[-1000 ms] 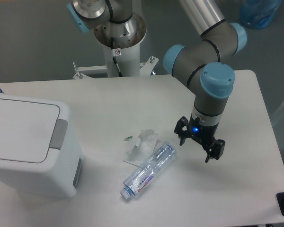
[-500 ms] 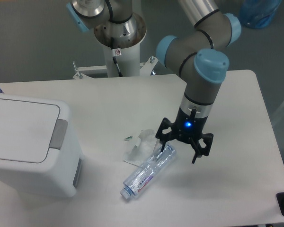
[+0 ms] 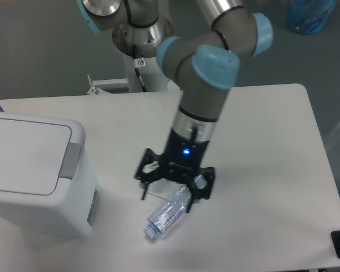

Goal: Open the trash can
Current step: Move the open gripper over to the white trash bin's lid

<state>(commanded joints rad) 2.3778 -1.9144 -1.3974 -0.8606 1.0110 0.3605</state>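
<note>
1. Fixed camera, the task's thing: the trash can (image 3: 37, 175) stands at the left edge of the white table (image 3: 272, 147); its flat lid (image 3: 22, 153) lies down and closed; the grey push tab (image 3: 71, 160) sits at the rim on the side facing the table's middle.
2. Fixed camera, the tool: the gripper (image 3: 169, 192) hangs near the table's middle, well to the right of the trash can and apart from it; its two fingers are spread wide with nothing between them; a blue light glows on the wrist above.
3. Fixed camera, the rest: a clear plastic bottle (image 3: 167, 215) lies on its side just below the gripper, its upper end hidden behind the right finger; whether they touch I cannot tell; a crumpled bit of clear wrapping (image 3: 154, 187) shows between the fingers.
</note>
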